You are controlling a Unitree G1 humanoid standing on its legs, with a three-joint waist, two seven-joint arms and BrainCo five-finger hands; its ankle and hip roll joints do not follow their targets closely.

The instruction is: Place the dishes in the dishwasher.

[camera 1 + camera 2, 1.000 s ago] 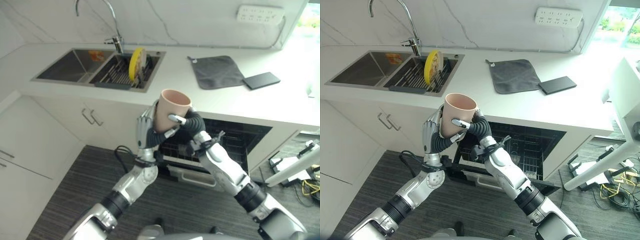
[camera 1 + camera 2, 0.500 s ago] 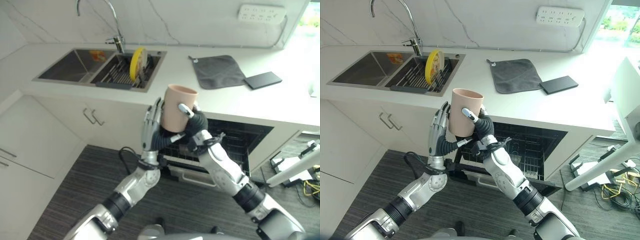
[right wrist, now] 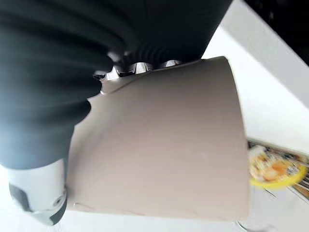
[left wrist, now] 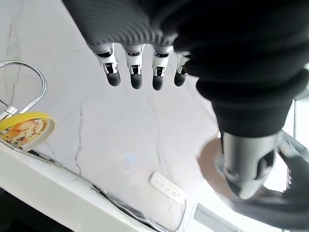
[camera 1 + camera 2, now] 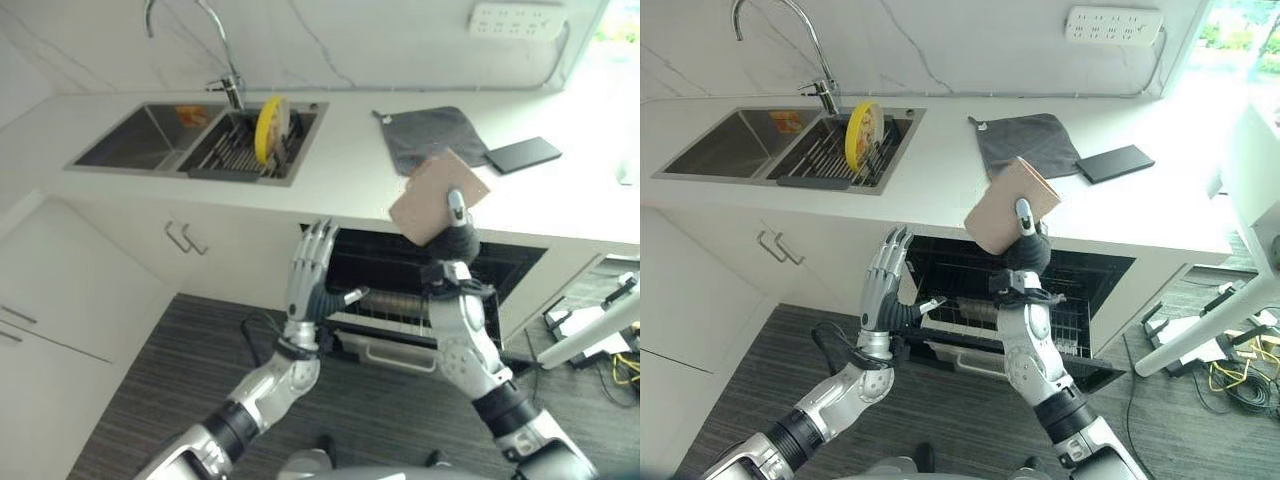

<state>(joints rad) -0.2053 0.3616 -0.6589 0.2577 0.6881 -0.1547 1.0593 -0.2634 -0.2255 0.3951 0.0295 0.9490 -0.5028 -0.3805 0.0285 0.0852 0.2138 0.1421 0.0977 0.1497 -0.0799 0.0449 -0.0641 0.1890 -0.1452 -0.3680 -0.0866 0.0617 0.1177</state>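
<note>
**Beige cup held tilted above the open dishwasher**

The right hand (image 5: pixel 1025 245) is raised in front of the white table (image 5: pixel 940 180), its fingers and thumb wrapped around a smooth beige tapered cup (image 5: pixel 1008 205). The cup sits tipped, its body leaning up and away from the wrist, above the open dishwasher (image 5: pixel 1040 290) with its dark interior and wire rack. In the right wrist view the cup's (image 3: pixel 159 150) matte wall lies against the palm, a thumb tip pressed on its side.

The left hand (image 5: pixel 885 285) stands apart, to the cup's left, upright with fingers straight and spread, holding nothing; the left wrist view shows its dark fingertips (image 4: pixel 135 79) extended in a row.

A round yellow plate (image 5: pixel 861 133) stands on edge in the steel sink's (image 5: pixel 730 145) ribbed rack. A grey cloth (image 5: pixel 1025 145) and a flat black slab (image 5: pixel 1115 163) lie on the table.
</note>
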